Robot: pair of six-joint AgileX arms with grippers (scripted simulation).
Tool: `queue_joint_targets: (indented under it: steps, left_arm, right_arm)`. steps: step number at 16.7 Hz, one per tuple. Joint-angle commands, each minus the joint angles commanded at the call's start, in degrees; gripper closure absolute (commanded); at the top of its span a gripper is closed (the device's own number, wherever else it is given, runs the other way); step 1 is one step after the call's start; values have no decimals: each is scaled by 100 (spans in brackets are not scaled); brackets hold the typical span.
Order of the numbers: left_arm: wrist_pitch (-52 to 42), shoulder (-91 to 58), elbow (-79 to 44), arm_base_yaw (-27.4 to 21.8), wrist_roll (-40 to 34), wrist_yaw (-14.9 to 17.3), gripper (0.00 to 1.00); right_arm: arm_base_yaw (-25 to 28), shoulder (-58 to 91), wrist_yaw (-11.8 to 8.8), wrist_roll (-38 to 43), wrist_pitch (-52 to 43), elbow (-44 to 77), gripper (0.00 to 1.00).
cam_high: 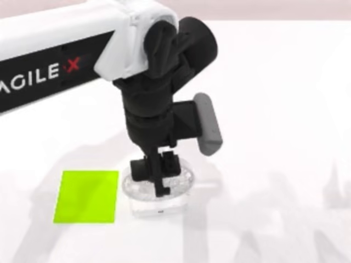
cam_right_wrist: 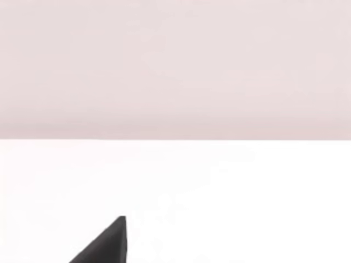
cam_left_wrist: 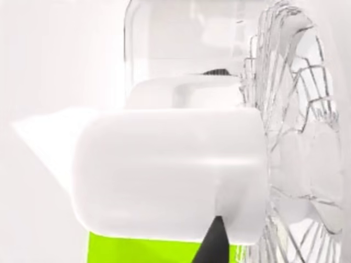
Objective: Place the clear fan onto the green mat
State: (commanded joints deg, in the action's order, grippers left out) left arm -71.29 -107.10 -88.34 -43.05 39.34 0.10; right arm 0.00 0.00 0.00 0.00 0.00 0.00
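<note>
The left arm reaches in from the top view's 10 o'clock corner, and its left tool (cam_high: 159, 175) hangs straight down over the fan (cam_high: 157, 189), which sits at about 6 o'clock from the middle of the worktop (cam_high: 274, 109). The black fingers (cam_high: 160, 186) reach into the top of the fan's clear body, one on each side of it, clenched on the fan. I cannot tell whether the fan's base touches the worktop or is just off it

The mat (cam_high: 86, 196) lies flat at 9 o'clock from the fan, just beside it, the fan's clear edge almost at the mat's near side but not on it. The mat is bare

In the left wrist view the fan (cam_left_wrist: 170, 175) fills most of the picture: its whitish housing up close, the round grille with blades to one side, one dark fingertip (cam_left_wrist: 214, 241) against the housing, and a strip of mat (cam_left_wrist: 137, 249) past it

The right tool (cam_right_wrist: 104, 246) shows only as a dark tip in its own wrist view, over plain worktop (cam_right_wrist: 230, 197); its state I cannot tell
</note>
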Motion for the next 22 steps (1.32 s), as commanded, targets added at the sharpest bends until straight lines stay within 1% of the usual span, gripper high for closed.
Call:
queue_joint_targets:
  steps: [3, 4, 13, 19, 22]
  left_arm:
    - [0, 0, 0, 0, 0, 0, 98]
    - [0, 0, 0, 0, 0, 0, 100]
    - [-22, 49, -28, 1, 5, 3, 100]
    - [-953, 17, -983, 80, -3, 4, 100]
    - [-1143, 26, -1174, 104, -10, 3, 100]
  right_arm:
    - [0, 0, 0, 0, 0, 0, 0]
    - [0, 0, 0, 0, 0, 0, 0]
    - [0, 0, 0, 0, 0, 0, 0]
    - [0, 0, 0, 0, 0, 0, 0]
    - [0, 0, 0, 0, 0, 0, 0]
